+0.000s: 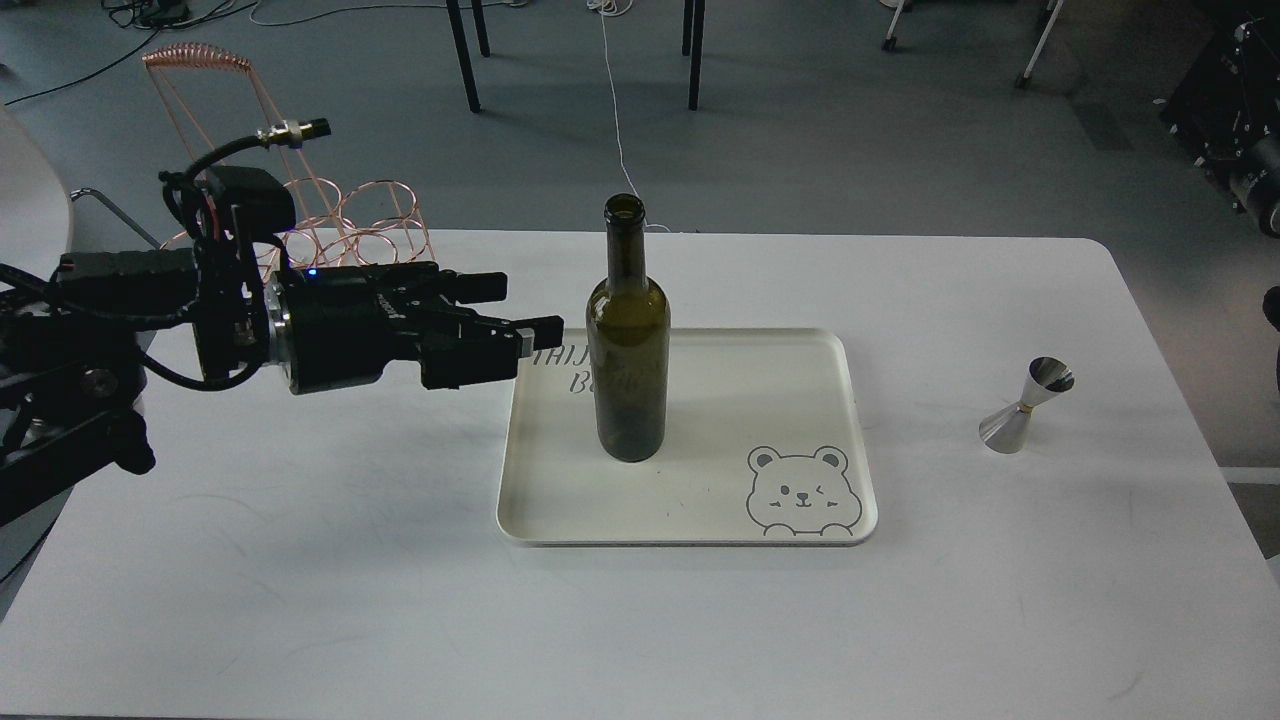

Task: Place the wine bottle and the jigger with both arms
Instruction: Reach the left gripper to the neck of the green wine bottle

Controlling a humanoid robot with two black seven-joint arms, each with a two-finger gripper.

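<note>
The wine bottle (pixel 628 350), dark olive-green and without a label, stands upright on the left half of a cream tray (pixel 760 400). The silver jigger (pixel 1027 405) stands on the white table to the right of the tray. My left gripper (pixel 520 310) is open and empty. It is level with the bottle's body and points right, with its fingertips (pixel 540 328) just left of the bottle and apart from it. Only a dark part of my right arm (pixel 1255 170) shows at the right edge. Its gripper is partly in view.
A copper wire bottle rack (pixel 370 215) with a tall handle stands at the table's back left, partly hidden behind my left arm. The tray has a bear drawing (pixel 803 493) at its front right. Chair and table legs stand on the floor beyond the table (pixel 300 560).
</note>
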